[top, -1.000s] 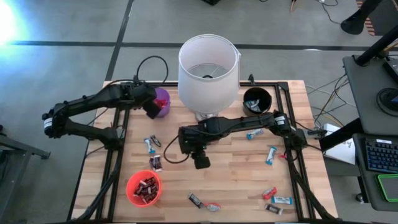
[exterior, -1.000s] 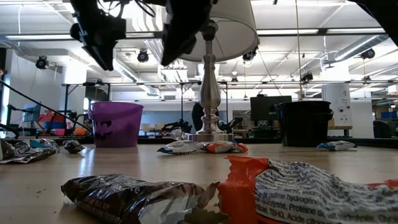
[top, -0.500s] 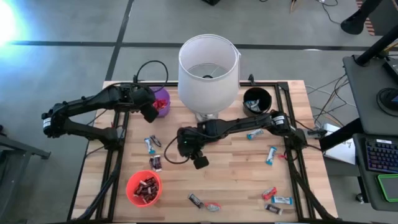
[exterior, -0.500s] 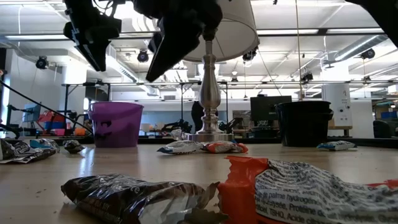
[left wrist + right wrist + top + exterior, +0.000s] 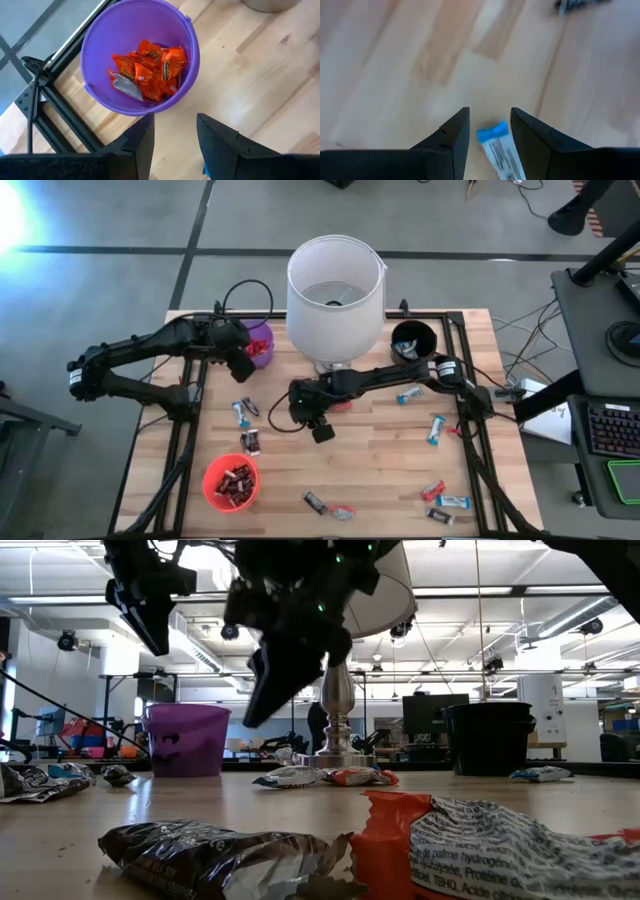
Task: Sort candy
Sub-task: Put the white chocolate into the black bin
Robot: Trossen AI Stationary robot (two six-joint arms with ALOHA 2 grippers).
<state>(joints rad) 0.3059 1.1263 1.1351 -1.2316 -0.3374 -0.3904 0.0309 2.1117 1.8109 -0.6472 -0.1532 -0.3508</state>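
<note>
**Two claws up, candy still scattered**

From above, the pale slatted wooden surface (image 5: 380,450) carries loose candy (image 5: 437,427): small foil-wrapped bars in light blue-and-white, red and dark brown, strewn mostly along the near and right-hand parts. More lie in the round orange plastic cup (image 5: 231,482) near the front left. The left claw (image 5: 243,364) hangs beside the purple plastic cup (image 5: 260,343); the right claw (image 5: 320,430) reaches into the middle, near the base of the white drum-shaded lamp (image 5: 335,285). A black cup (image 5: 412,340) stands at the back right.

At table height, crinkled wrappers fill the foreground, a dark brown bar (image 5: 215,850) touching an orange one (image 5: 470,845). They look light, soft and slippery, so I'd pinch across the flat middle, not the frilled ends.

Past the left wrist, its fingers (image 5: 142,140) stand apart with nothing between them, over bare wood just beside the purple cup, which holds glossy orange-red packets.

Past the right wrist, the fingers (image 5: 455,135) are likewise parted and empty, straddling a blue-and-white bar (image 5: 499,147) lying flat on the wood below.
</note>
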